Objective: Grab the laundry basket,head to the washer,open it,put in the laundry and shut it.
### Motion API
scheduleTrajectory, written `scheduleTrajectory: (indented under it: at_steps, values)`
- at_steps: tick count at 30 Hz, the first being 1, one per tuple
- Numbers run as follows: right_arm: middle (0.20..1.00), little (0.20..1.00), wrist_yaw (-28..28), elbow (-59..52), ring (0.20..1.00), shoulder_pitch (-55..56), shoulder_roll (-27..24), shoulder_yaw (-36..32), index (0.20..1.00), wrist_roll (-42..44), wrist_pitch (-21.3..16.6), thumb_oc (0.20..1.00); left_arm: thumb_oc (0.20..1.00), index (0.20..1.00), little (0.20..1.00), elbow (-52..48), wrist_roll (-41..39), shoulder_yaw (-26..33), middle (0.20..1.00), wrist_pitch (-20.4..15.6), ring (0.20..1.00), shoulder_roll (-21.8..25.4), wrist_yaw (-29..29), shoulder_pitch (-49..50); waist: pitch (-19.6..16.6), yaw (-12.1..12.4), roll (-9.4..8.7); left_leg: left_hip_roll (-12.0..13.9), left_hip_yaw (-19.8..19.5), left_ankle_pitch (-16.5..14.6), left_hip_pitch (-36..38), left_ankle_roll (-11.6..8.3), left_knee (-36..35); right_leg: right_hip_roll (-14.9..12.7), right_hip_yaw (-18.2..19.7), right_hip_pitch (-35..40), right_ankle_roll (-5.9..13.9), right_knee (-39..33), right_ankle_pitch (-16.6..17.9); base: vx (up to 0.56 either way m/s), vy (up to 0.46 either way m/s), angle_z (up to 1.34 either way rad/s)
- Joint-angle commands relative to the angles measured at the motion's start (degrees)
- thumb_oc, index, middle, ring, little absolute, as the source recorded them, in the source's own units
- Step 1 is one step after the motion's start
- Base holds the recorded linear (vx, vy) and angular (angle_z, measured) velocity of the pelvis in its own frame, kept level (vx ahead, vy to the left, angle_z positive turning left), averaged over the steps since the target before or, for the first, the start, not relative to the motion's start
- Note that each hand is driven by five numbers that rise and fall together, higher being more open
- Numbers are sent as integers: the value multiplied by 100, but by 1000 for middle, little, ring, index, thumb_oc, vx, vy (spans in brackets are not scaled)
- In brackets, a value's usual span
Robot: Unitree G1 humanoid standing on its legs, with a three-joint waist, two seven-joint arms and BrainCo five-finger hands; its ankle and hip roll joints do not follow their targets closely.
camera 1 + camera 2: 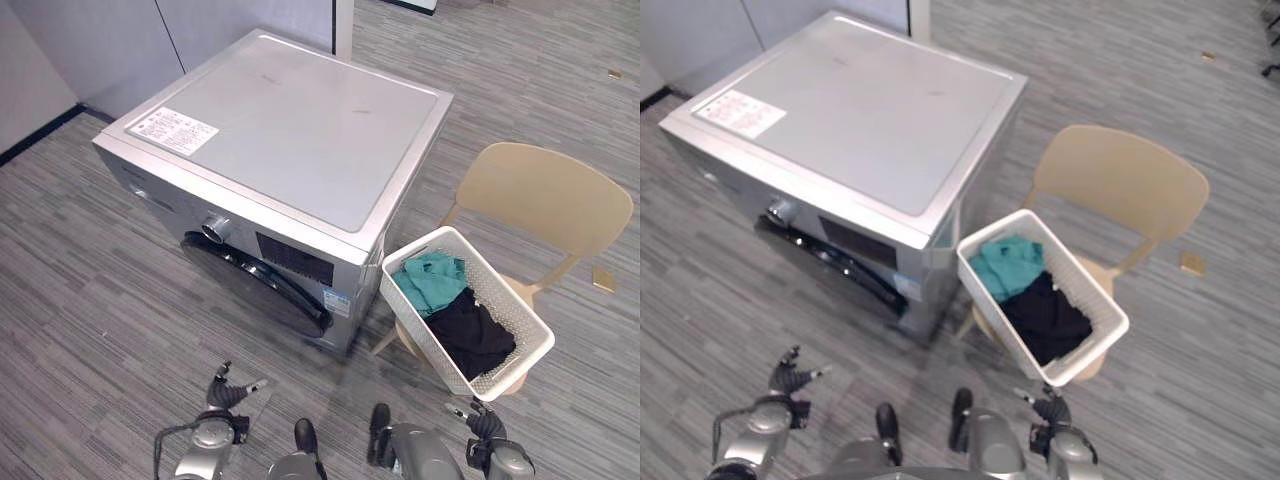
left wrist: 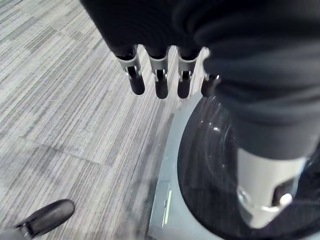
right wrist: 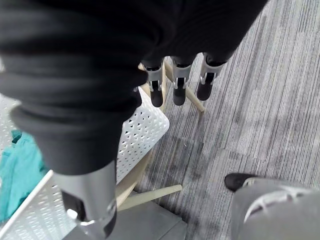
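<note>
On the chair seat: white perforated laundry basket [image 1: 466, 308] rests tilted across a tan chair [image 1: 545, 203], well clear of the left hand
Basket contents: teal garment [image 1: 432, 279] at the end toward the washer, black garment [image 1: 472, 333] at the near end; both lie loose below the rim
Why it sits there: my guess is the seat keeps the basket at a height the hands can reach without stooping to the floor
Washer: silver front-loader [image 1: 290, 130] just beside the basket, dark round door [image 1: 255, 276] shut, control knob [image 1: 215, 229] above it
Left hand: low before the washer door [image 1: 232, 394]; in its wrist view the fingers [image 2: 159, 82] hang straight and fully spread, holding nothing
Right hand: low, just short of the basket's near end [image 1: 478, 419]; its wrist view shows fingers [image 3: 177, 85] straight and relaxed above the basket corner, nothing pinched
Stage, as I judge it: basket not yet grabbed, door not yet opened
Floor: grey striped carpet [image 1: 90, 290] all round
</note>
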Motion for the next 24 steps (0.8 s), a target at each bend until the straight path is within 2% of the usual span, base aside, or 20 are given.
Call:
scheduleTrajectory:
  at_steps: [1,4,7,8,9,10,11,12,13,14,16,17,19,24]
  values:
    - [1000,1000,161,28,1000,-301,-281,297,1000,-32,-196,1000,1000,1000,1000,-55,-86,-105,1000,-201,1000,52,-31,-141,-93,33,74,-327,-237,-189,-122,-54,89,13,254,350,462,-747,-61,61,-75,25]
    - [1000,1000,215,58,1000,-364,-299,432,1000,-95,-153,1000,1000,1000,1000,9,-57,-130,1000,-209,1000,1,-90,-106,-181,71,114,-367,-223,-210,-91,-74,82,11,281,524,468,-1052,56,68,-61,28]
    - [1000,1000,249,-11,1000,-460,-337,528,1000,-102,-138,1000,1000,1000,1000,62,-62,-202,1000,-198,1000,-78,-132,-152,-170,78,150,-332,-229,-300,-311,-185,618,-80,211,650,439,-1273,139,18,-39,15]
    - [1000,1000,247,-97,1000,-569,-379,655,1000,-104,-151,1000,1000,1000,1000,116,-154,-226,1000,-219,1000,-169,-87,-179,-98,178,177,-304,-425,-380,-457,-245,984,-117,244,726,409,-1337,154,-46,5,25]
    - [1000,1000,242,-99,1000,-598,-397,669,1000,-122,-145,1000,1000,1000,1000,145,-161,-249,1000,-220,1000,-202,-91,-181,-99,182,184,-288,-488,-397,-490,-271,1037,-145,227,754,406,-1383,167,-63,46,29]
    - [1000,1000,247,-123,1000,-608,-393,663,1000,-104,-138,1000,1000,1000,1000,167,-148,-269,1000,-215,1000,-234,-88,-181,-135,153,175,-205,-452,-387,-511,-302,1048,-220,199,759,426,-1447,202,-76,137,28]
    - [1000,1000,263,-153,1000,-657,-394,697,1000,-112,-125,1000,1000,1000,1000,208,-141,-306,1000,-190,1000,-283,-106,-203,-207,120,176,83,-249,-372,-396,-310,1014,-352,144,760,460,-1514,245,-7,178,21]
    - [1000,1000,262,-173,1000,-677,-415,731,1000,-144,-132,1000,1000,1000,1000,229,-148,-334,1000,-187,1000,-300,-96,-224,-243,112,202,234,-227,-434,-285,-363,968,-377,125,813,508,-1525,181,15,198,16]
    - [1000,1000,280,-203,1000,-703,-449,762,1000,-195,-133,1000,1000,1000,1000,243,-150,-357,1000,-195,1000,-315,-75,-251,-289,83,221,376,-107,-354,-184,-408,836,-434,41,792,527,-1522,176,6,141,11]
    - [1000,1000,312,-259,1000,-696,-484,793,1000,-246,-125,1000,1000,1000,1000,202,-136,-383,1000,-198,1000,-324,-84,-249,-289,71,238,444,-9,-186,-128,-413,683,-465,-62,785,499,-1513,223,-48,91,16]
    - [1000,1000,347,-343,1000,-688,-538,870,1000,-350,-126,1000,1000,1000,1000,171,-105,-416,1000,-199,1000,-318,-102,-257,-300,74,263,493,30,-118,-96,-443,553,-485,-126,820,512,-1523,223,-18,141,38]
    - [1000,1000,459,-659,1000,-805,-682,1180,1000,-702,-152,1000,1000,1000,1000,106,19,-469,1000,-234,1000,-248,-137,-264,-274,134,329,427,-142,-78,37,-489,199,-528,-248,828,550,-1473,260,3,202,52]
    - [1000,1000,475,-719,1000,-830,-694,1241,1000,-783,-127,1000,1000,1000,1000,78,55,-474,1000,-231,1000,-220,-156,-266,-260,144,326,390,-189,-73,34,-486,178,-549,-259,822,552,-1465,273,-17,153,38]
    - [1000,1000,459,-1338,1000,-1218,-836,1611,1000,-1210,-157,1000,1000,1000,1000,2,160,-287,1000,-266,1000,18,-47,-282,-64,412,218,191,-296,-121,-52,-407,134,-761,-333,696,639,-1365,373,-68,114,42]
